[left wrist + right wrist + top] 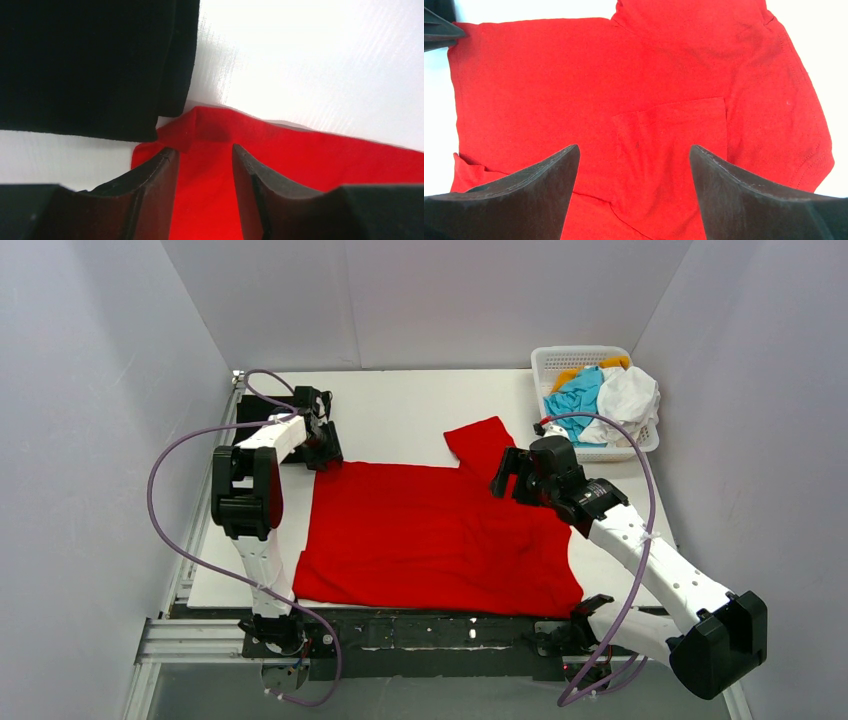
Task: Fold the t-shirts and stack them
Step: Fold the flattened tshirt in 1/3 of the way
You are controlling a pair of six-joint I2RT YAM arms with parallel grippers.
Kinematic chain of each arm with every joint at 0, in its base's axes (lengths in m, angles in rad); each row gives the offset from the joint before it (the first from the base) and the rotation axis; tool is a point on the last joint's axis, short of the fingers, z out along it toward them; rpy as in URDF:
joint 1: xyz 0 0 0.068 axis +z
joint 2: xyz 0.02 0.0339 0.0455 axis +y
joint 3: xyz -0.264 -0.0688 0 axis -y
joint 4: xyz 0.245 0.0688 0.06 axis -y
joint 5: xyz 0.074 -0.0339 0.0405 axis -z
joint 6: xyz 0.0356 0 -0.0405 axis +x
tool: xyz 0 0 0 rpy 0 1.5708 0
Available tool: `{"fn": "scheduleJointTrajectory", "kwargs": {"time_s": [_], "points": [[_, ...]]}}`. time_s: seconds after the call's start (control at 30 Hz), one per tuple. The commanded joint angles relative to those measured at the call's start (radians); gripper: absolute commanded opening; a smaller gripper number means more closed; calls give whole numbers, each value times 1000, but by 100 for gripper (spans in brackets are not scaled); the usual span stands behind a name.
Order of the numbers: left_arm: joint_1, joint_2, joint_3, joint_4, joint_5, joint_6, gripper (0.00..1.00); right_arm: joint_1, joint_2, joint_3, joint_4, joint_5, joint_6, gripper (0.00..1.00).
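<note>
- Table (400, 410): white top, carrying everything you work on.
- Red t-shirt (430, 530): the biggest item, spread mostly flat mid-table in front of both arm bases. One sleeve sticks out toward the far edge, and you get creases on the right side.
- Basket (575, 353): white lattice at the far right corner, well apart from the red t-shirt. It holds a crumpled cyan t-shirt (578, 392), a white t-shirt (628, 395) and an orange t-shirt (612, 363).
- Black t-shirt (90, 65): folded rectangle at the far left. Its near corner sits right at the red t-shirt's far-left corner.
- Right gripper (634, 147): your jaws stand wide apart, holding nothing, hovering over the right half of the red t-shirt.
- Left gripper (202, 150): down at the red t-shirt's far-left corner. Its jaws are part-way apart with a raised fold of red cloth at the tips. You cannot tell whether they pinch it.
</note>
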Motion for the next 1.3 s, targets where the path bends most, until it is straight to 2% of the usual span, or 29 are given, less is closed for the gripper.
{"fn": "scheduleJointTrajectory", "kwargs": {"time_s": [0.0,0.13,0.23,0.53,0.7,0.9,1.07,1.2,1.27], "points": [[3,13,-8,-88,-24,9,42,-4,-8,-1,9,19,-6,88],[4,-4,-30,-63,-171,5,47,-5,-9,-5,5,26,-11,88],[3,-20,-42,-21,-206,33,50,-5,-7,-6,2,27,-12,88],[4,55,31,-60,-170,32,48,-5,-1,-6,4,21,-11,88],[1,58,16,-58,-73,-1,46,-5,-4,-6,1,27,-14,88],[-11,69,-1,-74,-25,-41,34,-5,-10,3,-11,31,-24,88],[-45,45,-63,-59,-90,-45,24,-5,-23,-1,-12,41,-26,88],[-49,21,-68,-82,-131,-51,7,-5,-16,-5,-11,47,-28,88],[-49,2,-71,-85,-154,-48,4,-5,-7,-2,-8,49,-28,88]]}}
